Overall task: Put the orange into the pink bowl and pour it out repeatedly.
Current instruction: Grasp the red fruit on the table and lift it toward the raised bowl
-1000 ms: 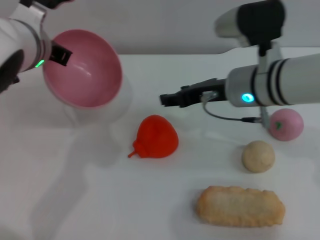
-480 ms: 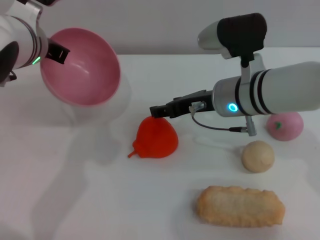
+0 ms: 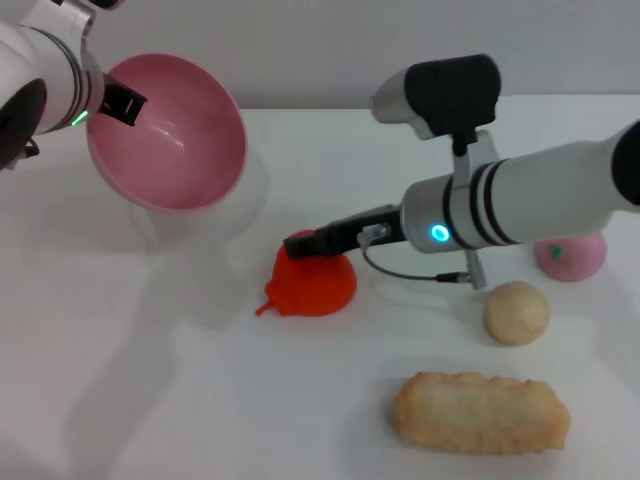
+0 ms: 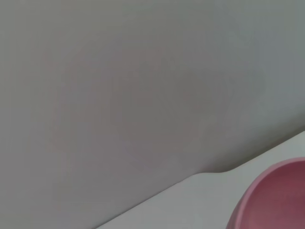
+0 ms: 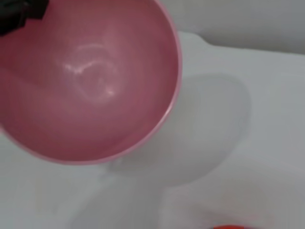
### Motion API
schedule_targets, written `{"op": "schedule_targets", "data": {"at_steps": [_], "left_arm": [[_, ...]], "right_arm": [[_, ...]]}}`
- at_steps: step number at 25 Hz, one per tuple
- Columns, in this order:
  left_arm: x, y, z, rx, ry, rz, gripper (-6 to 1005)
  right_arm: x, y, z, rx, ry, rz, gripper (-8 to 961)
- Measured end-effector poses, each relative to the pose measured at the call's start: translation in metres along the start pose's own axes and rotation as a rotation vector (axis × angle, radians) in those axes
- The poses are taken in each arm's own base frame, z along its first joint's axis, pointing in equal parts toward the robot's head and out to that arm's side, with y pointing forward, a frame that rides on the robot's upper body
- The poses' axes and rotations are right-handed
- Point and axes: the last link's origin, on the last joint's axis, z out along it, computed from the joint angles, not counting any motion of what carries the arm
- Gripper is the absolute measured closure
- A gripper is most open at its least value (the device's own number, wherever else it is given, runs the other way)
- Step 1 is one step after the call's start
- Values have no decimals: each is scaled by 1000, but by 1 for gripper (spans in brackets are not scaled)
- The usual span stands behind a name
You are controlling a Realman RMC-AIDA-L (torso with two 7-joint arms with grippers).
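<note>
Two arms at work, going L to R. The left gripper (image 3: pixel 118 103) is clamped on the rim of the pink bowl (image 3: pixel 170 135), holding it off the table (image 3: pixel 200 400), tipped w/ its empty mouth facing the middle. Right of it the orange (image 3: pixel 312 282) lies on the table, apart from the bowl. The right gripper (image 3: pixel 300 244) sits at the orange's top; can't tell if it's spread or closed. Further right: a beige ball (image 3: pixel 516 312), a pink ball (image 3: pixel 572 256), a bread-like piece (image 3: pixel 480 412) nearer the front. Step in hand looks like the pickup after a pour. Next needs a firm hold on the orange, lift, carry left to the bowl, which prob. needs levelling first.
</note>
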Motion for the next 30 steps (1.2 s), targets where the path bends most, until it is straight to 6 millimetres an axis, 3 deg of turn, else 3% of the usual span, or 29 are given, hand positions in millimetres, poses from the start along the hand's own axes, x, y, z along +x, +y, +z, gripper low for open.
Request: {"op": "schedule_targets", "data": {"at_steps": [18, 24, 30], "left_arm": [[0, 0, 0, 0, -2, 7, 952], [0, 0, 1, -2, 3, 13, 952], [-2, 2, 3, -7, -3, 11, 952]], "right_arm": [[8, -12, 10, 34, 45, -21, 374], [7, -12, 7, 29, 23, -24, 615], [-1, -8, -24, 38, -72, -35, 698]]}}
